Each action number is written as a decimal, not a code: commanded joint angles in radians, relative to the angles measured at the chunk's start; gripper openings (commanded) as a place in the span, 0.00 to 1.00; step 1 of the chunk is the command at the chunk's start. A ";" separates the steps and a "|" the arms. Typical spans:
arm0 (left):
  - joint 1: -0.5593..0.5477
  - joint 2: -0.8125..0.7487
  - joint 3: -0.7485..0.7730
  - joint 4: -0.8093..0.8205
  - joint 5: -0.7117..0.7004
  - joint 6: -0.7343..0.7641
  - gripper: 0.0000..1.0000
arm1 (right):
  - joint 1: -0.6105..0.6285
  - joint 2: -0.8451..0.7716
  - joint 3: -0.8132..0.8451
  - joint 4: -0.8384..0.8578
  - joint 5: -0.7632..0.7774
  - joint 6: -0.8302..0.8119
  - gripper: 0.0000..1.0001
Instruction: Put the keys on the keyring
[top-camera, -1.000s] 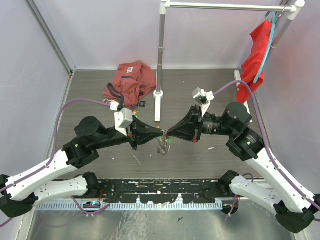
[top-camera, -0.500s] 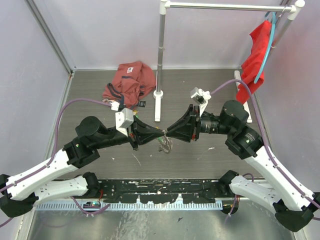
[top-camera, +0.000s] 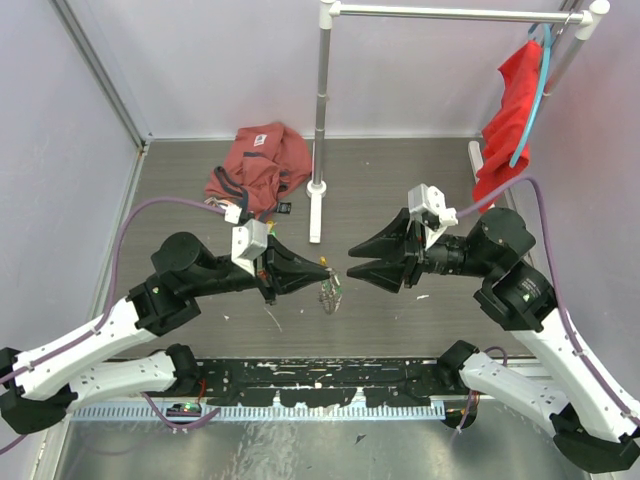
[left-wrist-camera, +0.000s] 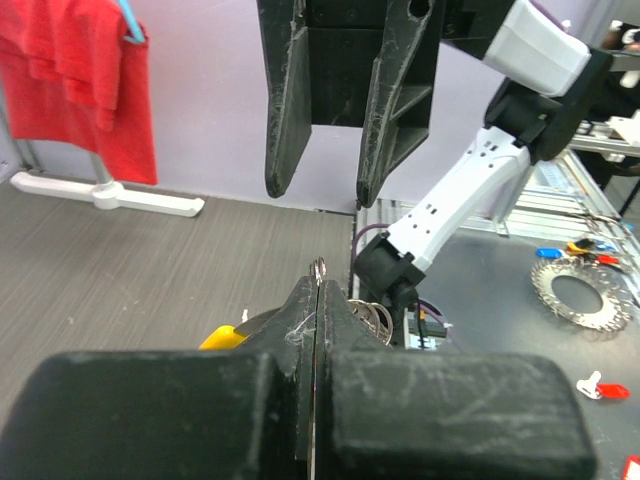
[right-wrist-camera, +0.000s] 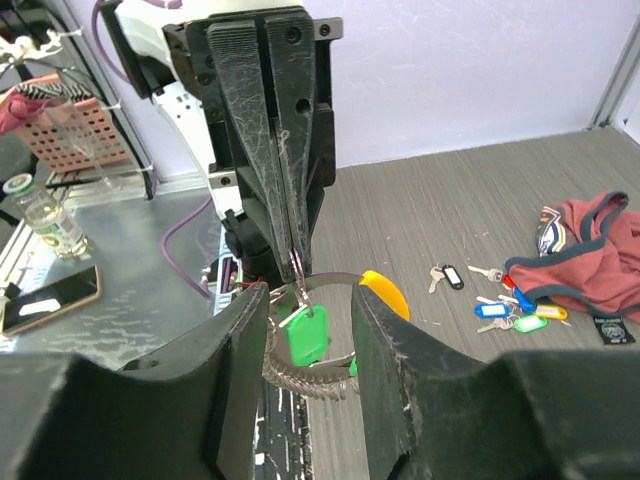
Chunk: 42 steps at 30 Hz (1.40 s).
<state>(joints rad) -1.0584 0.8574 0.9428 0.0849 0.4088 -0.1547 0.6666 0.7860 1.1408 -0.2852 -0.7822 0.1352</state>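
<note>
My left gripper (top-camera: 324, 267) is shut on the keyring (top-camera: 330, 291), which hangs below its tips above the table's middle. In the right wrist view the keyring (right-wrist-camera: 305, 378) shows its dense row of silvery keys, a curved yellow tag (right-wrist-camera: 386, 296) and a green-tagged key (right-wrist-camera: 308, 335) dangling from the pinched loop. My right gripper (right-wrist-camera: 310, 298) stands open a little to the right, its fingers pointing towards the hanging bunch without touching it. Several loose tagged keys (right-wrist-camera: 500, 303) lie on the table beside the garment. The left wrist view shows the left gripper (left-wrist-camera: 317, 281) pressed flat together.
A rust-red garment (top-camera: 258, 165) lies at the back left of the table. A clothes rack pole (top-camera: 321, 100) stands on its white base (top-camera: 316, 215) just behind the grippers. A red cloth (top-camera: 510, 110) hangs on a blue hanger at the back right.
My right gripper has opened and drawn back to the right, away from the left gripper's tip. The keyring stays hanging from the left gripper, which has not moved.
</note>
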 joint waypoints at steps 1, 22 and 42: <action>-0.002 0.013 0.043 0.101 0.096 -0.037 0.00 | 0.004 0.002 0.026 0.038 -0.091 -0.086 0.44; -0.003 0.043 0.040 0.175 0.115 -0.076 0.00 | 0.004 0.011 -0.044 0.130 -0.156 -0.016 0.35; -0.003 0.049 0.040 0.185 0.101 -0.076 0.00 | 0.005 0.025 -0.055 0.152 -0.175 0.001 0.17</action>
<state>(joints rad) -1.0584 0.9108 0.9443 0.2047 0.5137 -0.2222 0.6670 0.8051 1.0786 -0.1867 -0.9474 0.1299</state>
